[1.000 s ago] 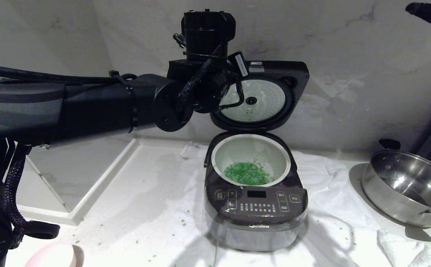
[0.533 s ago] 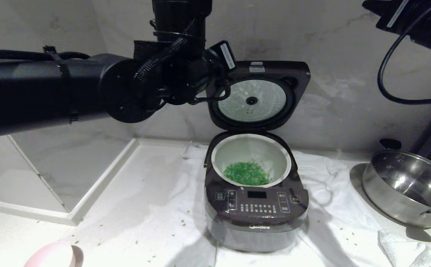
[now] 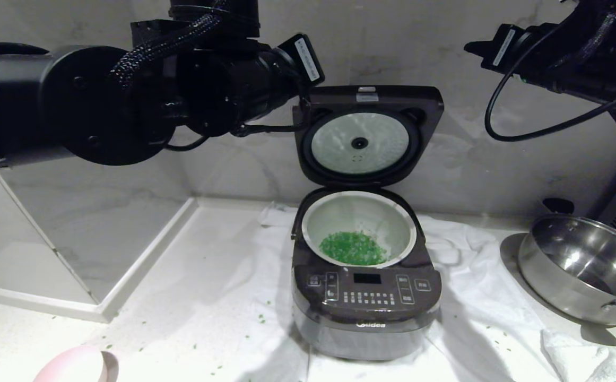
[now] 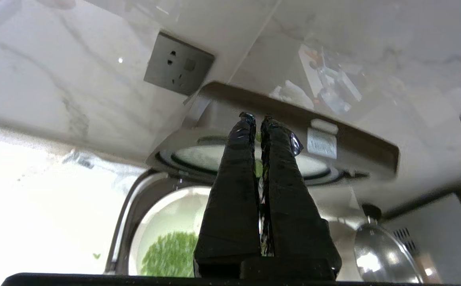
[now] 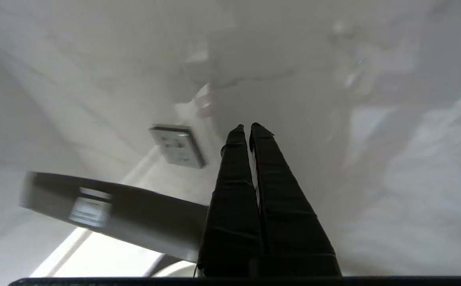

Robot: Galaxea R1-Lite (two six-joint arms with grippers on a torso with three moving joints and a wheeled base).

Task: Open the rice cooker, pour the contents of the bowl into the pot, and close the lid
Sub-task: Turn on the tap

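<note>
The rice cooker (image 3: 366, 302) stands in the middle of the counter with its lid (image 3: 369, 135) upright and open, the silvery plate facing me. Its white pot (image 3: 339, 215) holds the green contents (image 3: 353, 248). The pink bowl (image 3: 71, 366) sits at the near left edge, partly cut off. My left arm (image 3: 127, 95) reaches in from the left, its wrist beside the lid's top left corner. The left gripper (image 4: 257, 118) is shut, its tips just in front of the lid's top edge (image 4: 357, 133), with a few green bits stuck between the fingers. My right gripper (image 5: 245, 127) is shut and empty, high up to the right of the lid (image 5: 127, 216).
A steel pan (image 3: 578, 265) sits on the right, beside the white cloth (image 3: 477, 318) under the cooker. Green bits lie scattered on the counter (image 3: 196, 339). A wall socket (image 4: 178, 63) is behind the lid on the marble wall. The right arm (image 3: 567, 48) hangs at the upper right.
My left arm has lifted and drawn back to the left, uncovering the lid's plate. My right arm has come in from the top right corner towards the lid. The lid stays open.
</note>
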